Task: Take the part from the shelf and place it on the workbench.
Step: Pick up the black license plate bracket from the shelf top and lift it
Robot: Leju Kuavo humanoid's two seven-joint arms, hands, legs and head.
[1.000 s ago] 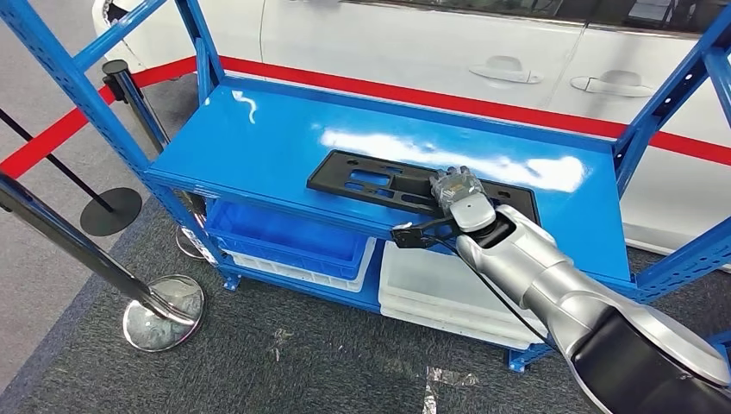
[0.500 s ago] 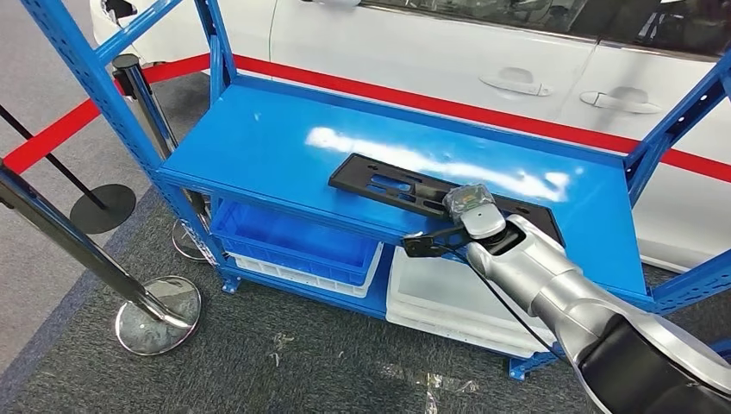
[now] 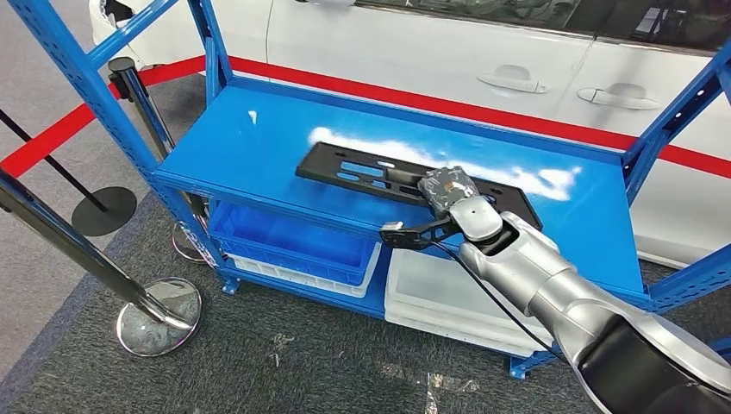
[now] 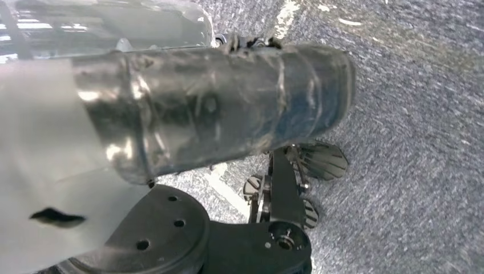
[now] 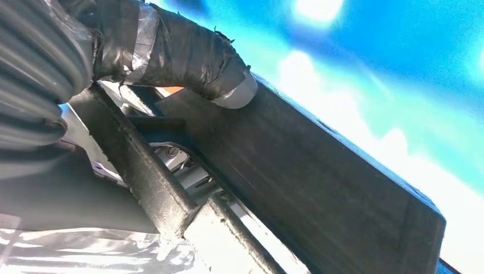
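Posts (image 3: 129, 103) with round feet stand to the left of my blue shelf (image 3: 259, 147), and a white car (image 3: 431, 43) waits behind it. Low down I see a blue bin (image 3: 284, 241) and a white tray (image 3: 431, 293); I cannot tell what is in them. My right robot hand (image 3: 448, 188) grips the long, flat black part (image 3: 362, 172), which has holes, just over the shelf top.

Text: none can be read in any view.
Part (image 3: 379, 177): black, no lettering visible, though it is small and glare crosses it.
Shelf (image 3: 259, 142): plain blue.
Car (image 3: 414, 43): no badge legible.
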